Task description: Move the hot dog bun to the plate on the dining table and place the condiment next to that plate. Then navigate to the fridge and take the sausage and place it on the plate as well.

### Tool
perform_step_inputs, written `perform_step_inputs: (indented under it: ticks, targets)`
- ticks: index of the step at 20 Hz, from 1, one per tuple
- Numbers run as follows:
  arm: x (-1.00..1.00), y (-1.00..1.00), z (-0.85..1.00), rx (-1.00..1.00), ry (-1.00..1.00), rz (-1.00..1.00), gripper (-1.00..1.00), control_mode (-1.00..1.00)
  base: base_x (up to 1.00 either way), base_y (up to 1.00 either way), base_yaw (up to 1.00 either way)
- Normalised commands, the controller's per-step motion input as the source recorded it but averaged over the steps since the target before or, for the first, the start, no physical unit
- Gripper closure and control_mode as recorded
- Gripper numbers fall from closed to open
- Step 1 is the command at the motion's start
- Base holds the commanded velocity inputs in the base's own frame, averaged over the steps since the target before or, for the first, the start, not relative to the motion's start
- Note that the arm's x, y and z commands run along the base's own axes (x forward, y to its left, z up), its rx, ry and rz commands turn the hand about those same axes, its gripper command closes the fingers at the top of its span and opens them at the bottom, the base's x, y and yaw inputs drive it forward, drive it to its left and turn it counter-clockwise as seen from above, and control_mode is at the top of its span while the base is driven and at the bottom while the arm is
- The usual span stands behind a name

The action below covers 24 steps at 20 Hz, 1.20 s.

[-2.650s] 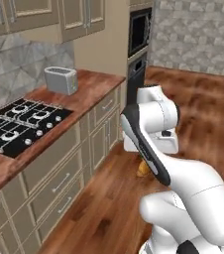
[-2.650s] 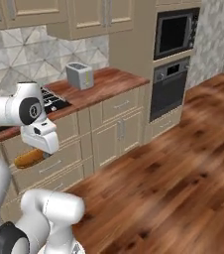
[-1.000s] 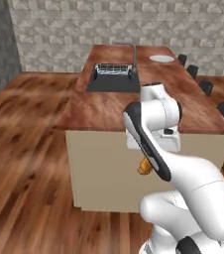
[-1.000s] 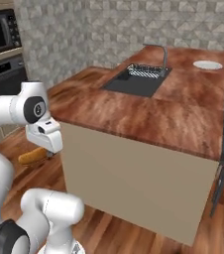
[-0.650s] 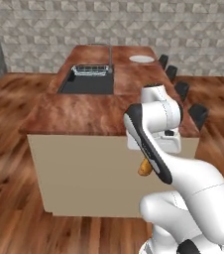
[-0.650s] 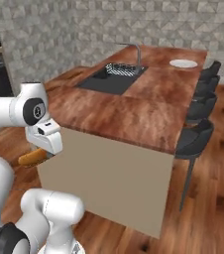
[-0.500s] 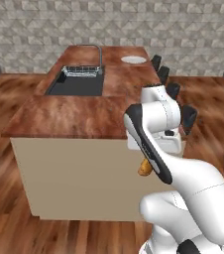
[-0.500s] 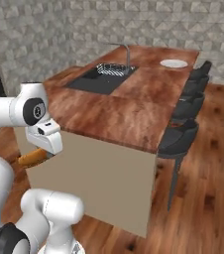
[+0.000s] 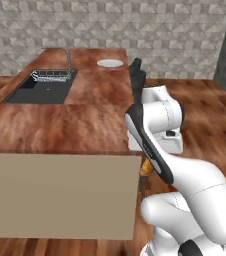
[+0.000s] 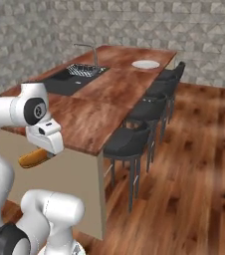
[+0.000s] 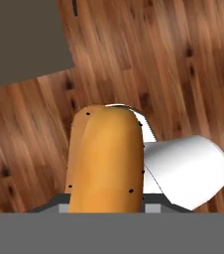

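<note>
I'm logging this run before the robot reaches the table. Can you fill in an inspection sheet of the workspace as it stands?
Surface: long reddish-brown wooden dining table, with an inset dark sink holding a wire rack, and a curved tap behind it.
Job's things: golden-tan hot dog bun held low beside the table's near end; round white plate lies at the far end, bare.
Clutter: nothing seen.
Gripper: two-finger gripper shut on the bun, above the wood floor.
Cables: nothing seen.
Surroundings: round black stools along the table's right side; grey patterned stone wall behind.
</note>
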Motion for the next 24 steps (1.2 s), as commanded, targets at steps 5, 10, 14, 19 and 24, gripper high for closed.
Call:
perform_step_inputs:
  ticks: [5, 10, 14, 19, 24]
  targets:
    - [0.00, 0.00, 0.00, 0.00, 0.00, 0.00, 1.00, 1.00, 0.37, -1.00, 0.07]
    - [0.00, 0.00, 0.00, 0.00, 0.00, 0.00, 1.00, 1.00, 0.45, -1.00, 0.16]
    - [0.00, 0.00, 0.00, 0.00, 0.00, 0.00, 1.00, 1.00, 0.45, -1.00, 0.23]
    - [0.00, 0.00, 0.00, 0.00, 0.00, 0.00, 1.00, 1.00, 0.54, -1.00, 0.30]
    - [0.00, 0.00, 0.00, 0.00, 0.00, 0.00, 1.00, 1.00, 0.78, -0.96, 0.38]
